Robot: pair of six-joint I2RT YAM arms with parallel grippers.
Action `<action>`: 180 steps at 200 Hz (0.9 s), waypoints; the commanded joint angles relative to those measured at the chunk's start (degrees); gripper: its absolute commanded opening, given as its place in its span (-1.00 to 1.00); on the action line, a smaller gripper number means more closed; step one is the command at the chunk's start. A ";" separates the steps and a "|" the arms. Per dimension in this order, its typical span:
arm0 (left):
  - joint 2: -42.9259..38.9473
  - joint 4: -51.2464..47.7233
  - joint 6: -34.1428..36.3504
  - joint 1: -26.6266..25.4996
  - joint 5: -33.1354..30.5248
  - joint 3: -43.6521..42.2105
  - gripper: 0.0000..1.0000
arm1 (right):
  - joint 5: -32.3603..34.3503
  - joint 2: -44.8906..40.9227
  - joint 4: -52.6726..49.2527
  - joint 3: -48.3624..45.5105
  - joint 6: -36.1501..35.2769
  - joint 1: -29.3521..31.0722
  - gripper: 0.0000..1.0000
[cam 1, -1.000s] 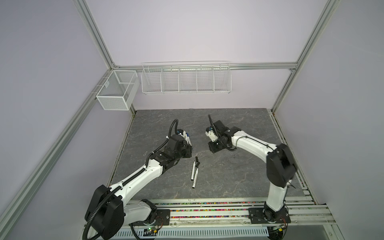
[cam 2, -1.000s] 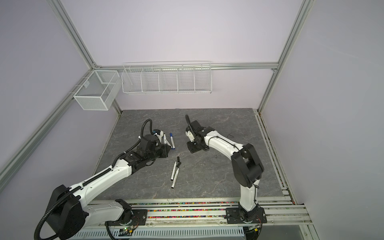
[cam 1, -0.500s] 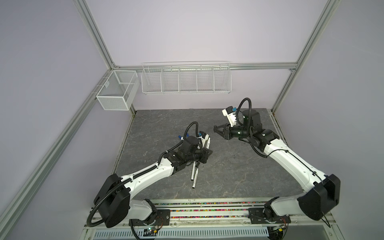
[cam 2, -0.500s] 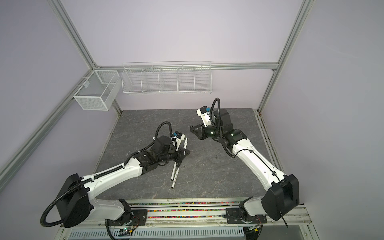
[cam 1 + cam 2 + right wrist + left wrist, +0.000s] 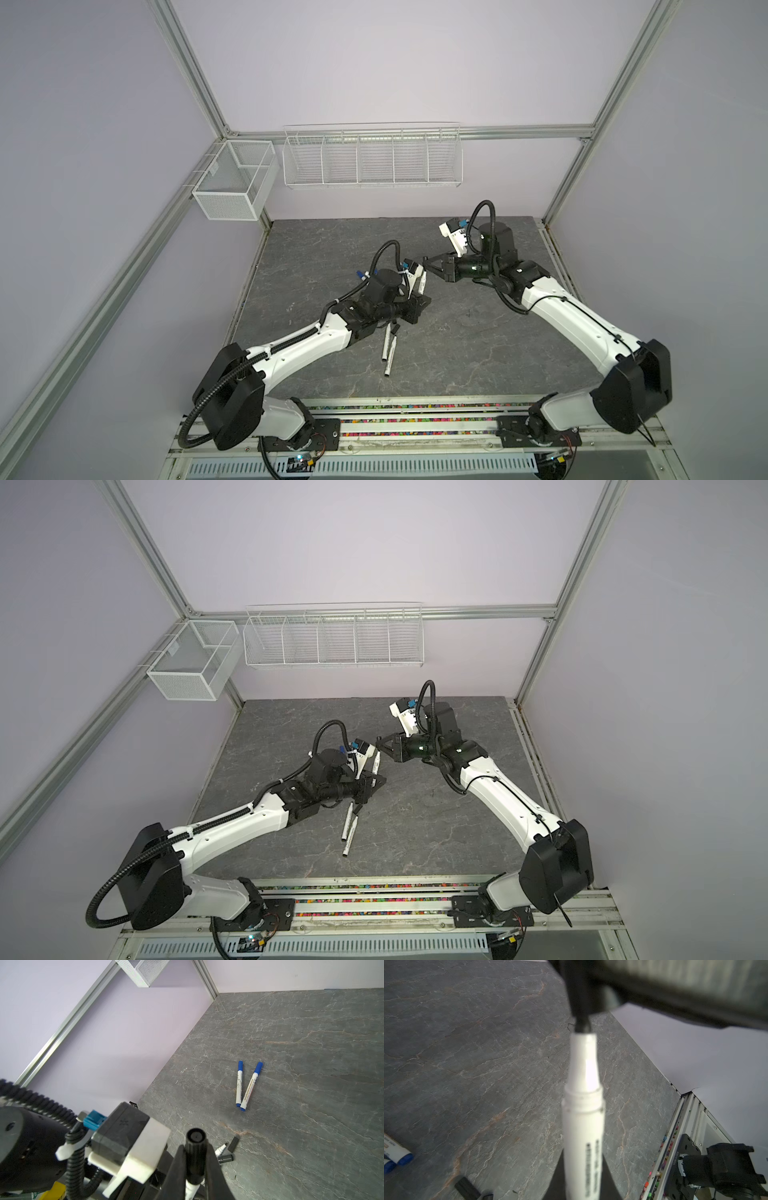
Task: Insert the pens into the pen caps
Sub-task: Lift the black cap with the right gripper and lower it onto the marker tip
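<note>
My left gripper (image 5: 419, 306) (image 5: 375, 782) (image 5: 582, 1167) is shut on the barrel of a white pen (image 5: 583, 1118) (image 5: 421, 286) with a black tip (image 5: 582, 1027). My right gripper (image 5: 429, 262) (image 5: 381, 742) (image 5: 195, 1149) is shut on a black pen cap (image 5: 195, 1153). The tip meets the cap's open end, and the pen's white nose shows outside it. Two blue-capped pens (image 5: 240, 1084) (image 5: 251, 1085) lie side by side behind the left arm. Two more pens (image 5: 388, 349) (image 5: 348, 827) lie at centre front, with two loose black caps (image 5: 233, 1144) (image 5: 226, 1158) by their tips.
A white wire basket (image 5: 372, 160) hangs on the back wall and a mesh box (image 5: 232, 183) in the back left corner. The arm rail (image 5: 415, 415) runs along the front edge. Grey stone-patterned tabletop (image 5: 457, 353) spreads right of the pens.
A second ago the left gripper was back by the blue pens and the right arm reached across the centre. Both have since shifted right, and the two grippers have closed in on each other.
</note>
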 commanded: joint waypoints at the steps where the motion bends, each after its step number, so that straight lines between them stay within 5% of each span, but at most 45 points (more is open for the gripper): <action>1: -0.22 1.43 0.97 -0.37 0.48 1.50 -1.00 | -1.57 0.84 1.99 -0.62 0.95 0.16 -0.71; 97: 0.56 4.16 -0.16 0.08 -0.71 2.20 -1.00 | -4.14 -1.74 0.95 -2.64 0.78 0.25 -0.71; 152: 2.30 16.34 -6.74 4.33 2.50 3.76 -1.00 | -8.18 -4.35 1.63 -4.61 0.44 0.23 -0.64; 180: 4.17 17.47 -4.05 4.54 1.71 6.77 -1.00 | -8.89 -5.71 2.65 -5.11 0.53 0.29 -0.61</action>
